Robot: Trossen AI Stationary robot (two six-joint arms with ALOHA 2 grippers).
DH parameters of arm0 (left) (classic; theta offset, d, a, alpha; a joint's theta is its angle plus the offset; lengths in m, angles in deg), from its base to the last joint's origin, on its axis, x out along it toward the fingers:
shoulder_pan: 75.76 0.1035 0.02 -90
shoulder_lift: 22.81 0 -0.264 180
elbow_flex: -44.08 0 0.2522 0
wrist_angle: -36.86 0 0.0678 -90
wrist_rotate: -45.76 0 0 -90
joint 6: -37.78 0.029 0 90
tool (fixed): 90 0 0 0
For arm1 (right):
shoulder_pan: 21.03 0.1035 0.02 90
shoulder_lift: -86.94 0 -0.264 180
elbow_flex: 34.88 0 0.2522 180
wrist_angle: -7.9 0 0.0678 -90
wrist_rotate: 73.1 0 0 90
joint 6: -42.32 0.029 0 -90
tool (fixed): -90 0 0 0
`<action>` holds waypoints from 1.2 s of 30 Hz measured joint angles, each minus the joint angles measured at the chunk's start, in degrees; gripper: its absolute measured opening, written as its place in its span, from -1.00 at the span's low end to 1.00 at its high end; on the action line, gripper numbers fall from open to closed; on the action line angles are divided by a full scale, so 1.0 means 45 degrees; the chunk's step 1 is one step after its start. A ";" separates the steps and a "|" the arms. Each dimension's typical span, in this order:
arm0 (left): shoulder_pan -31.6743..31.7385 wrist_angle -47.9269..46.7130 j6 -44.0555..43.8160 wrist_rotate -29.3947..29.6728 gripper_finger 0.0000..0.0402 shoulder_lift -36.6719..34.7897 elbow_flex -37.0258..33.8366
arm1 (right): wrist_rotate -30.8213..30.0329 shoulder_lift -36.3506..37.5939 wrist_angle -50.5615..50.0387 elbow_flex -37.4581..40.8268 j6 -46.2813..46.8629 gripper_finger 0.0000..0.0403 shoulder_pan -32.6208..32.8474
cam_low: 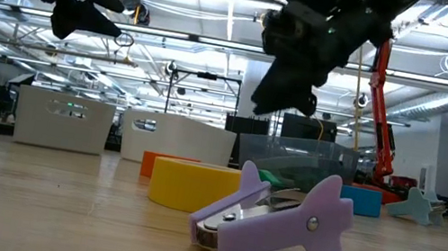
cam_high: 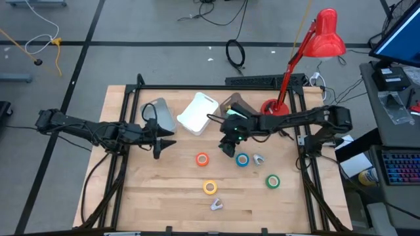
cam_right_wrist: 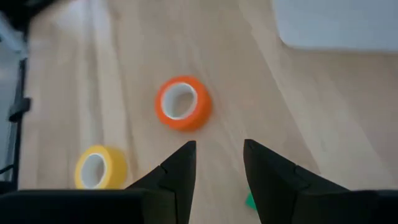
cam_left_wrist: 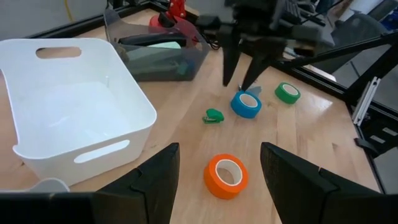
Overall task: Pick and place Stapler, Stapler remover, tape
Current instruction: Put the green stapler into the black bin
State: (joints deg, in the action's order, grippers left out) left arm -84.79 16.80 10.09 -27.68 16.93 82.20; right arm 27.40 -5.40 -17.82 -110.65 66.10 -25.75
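Seemingly light, rigid and smooth-sided, the small blue ring-shaped tape roll lies mid-table just right of the empty, spread right gripper, best pinched across its wall.

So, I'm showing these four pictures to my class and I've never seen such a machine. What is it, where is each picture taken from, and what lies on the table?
It is a robot with two dark jointed arms over a pale wooden table. One picture looks straight down, one looks level across the tabletop, and two come from cameras on the arms' wrists.

The left gripper hovers open near a white plastic bin. The right gripper hangs open, and empty, above the table's middle.

On the wood lie four small tape rolls: orange, blue, yellow and green. A lilac plastic staple remover lies at the near edge. A red desk lamp stands at the back.
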 joint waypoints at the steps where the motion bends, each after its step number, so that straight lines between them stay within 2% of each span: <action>1: 0.0000 -0.0021 0.0029 -0.0002 0.13 0.0002 0.0000 | -0.0008 -0.0114 -0.0146 -0.0055 0.0214 -0.38 -0.0022; 12: 0.0000 -0.0124 0.0428 0.0000 0.13 0.0002 0.0000 | 0.0040 -0.0797 -0.0447 -0.0052 0.1678 -0.38 0.0012; 25: 0.0000 -0.0270 0.0522 0.0005 0.13 0.0002 0.0000 | 0.0030 -0.0700 0.0791 -0.0045 0.1497 -0.38 -0.0037; 36: 0.0000 -0.0264 0.0556 0.0010 0.13 0.0002 0.0000 | 0.0051 -0.0697 0.0878 -0.0045 0.1531 -0.38 -0.0008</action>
State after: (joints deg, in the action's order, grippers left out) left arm -84.79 15.62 12.59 -27.64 16.93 82.20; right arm 27.62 -8.54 -13.87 -110.85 72.98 -25.79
